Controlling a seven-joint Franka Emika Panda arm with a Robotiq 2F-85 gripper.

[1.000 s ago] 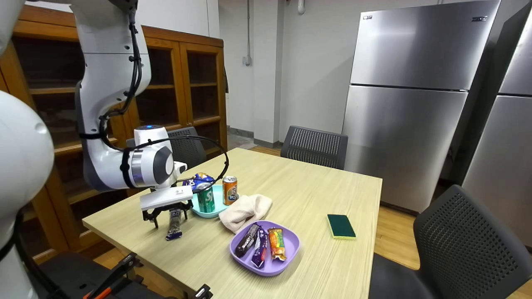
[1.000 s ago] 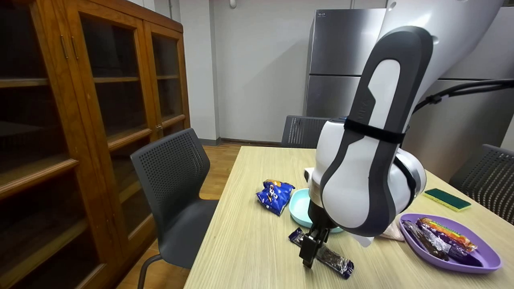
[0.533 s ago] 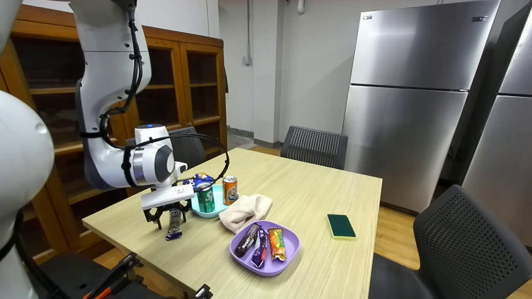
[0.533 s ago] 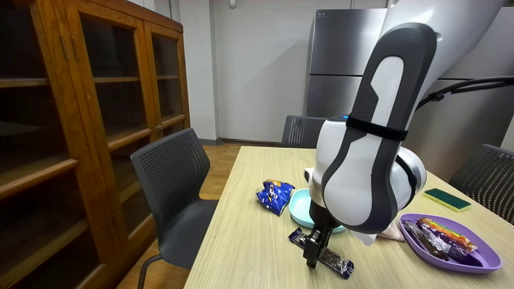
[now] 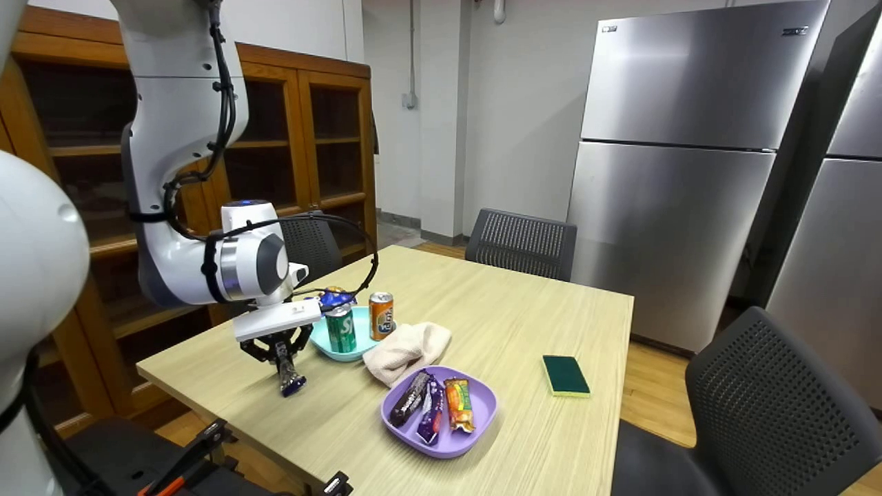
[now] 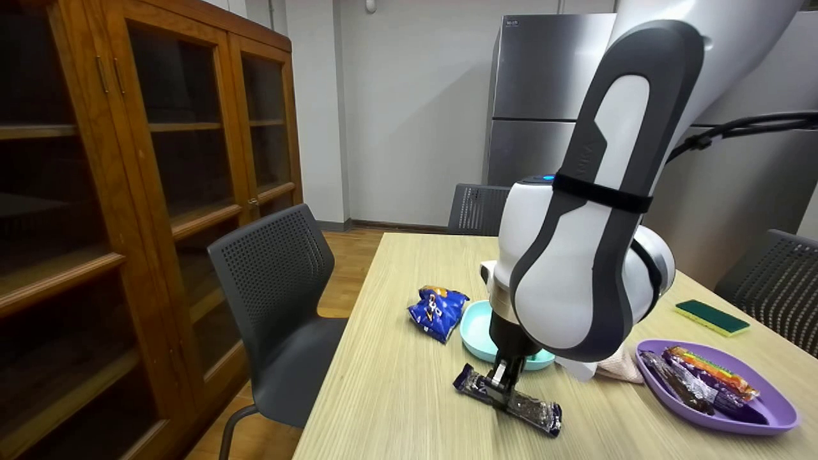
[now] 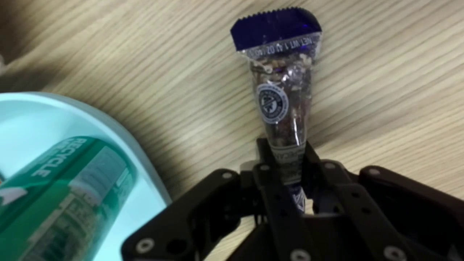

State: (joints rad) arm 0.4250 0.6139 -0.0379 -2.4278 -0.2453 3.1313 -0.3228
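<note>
We have the gripper (image 7: 286, 156) clamped on a wrapped snack bar (image 7: 281, 101), its jaws pressing in from both sides partway along the length. One end of the bar, with a dark blue seal, pokes out free. We see the bar low over the table (image 5: 524, 324); whether it rests on the wood or hangs just clear, we cannot tell. As we judge it, the pinch is done and the letting go is left: the bar lies in neither dish. Just beside it is the light blue dish (image 7: 40, 116), where a green can (image 5: 341, 332) stands upright and an orange can (image 5: 381, 317) seems to stand too. A chip bag (image 6: 438, 313) lies near that dish. Farther out, a cloth (image 5: 410, 351) lies between it and the purple dish (image 5: 482, 403), which holds three other bars (image 5: 431, 411). Well apart lies a sponge (image 5: 566, 375).
</note>
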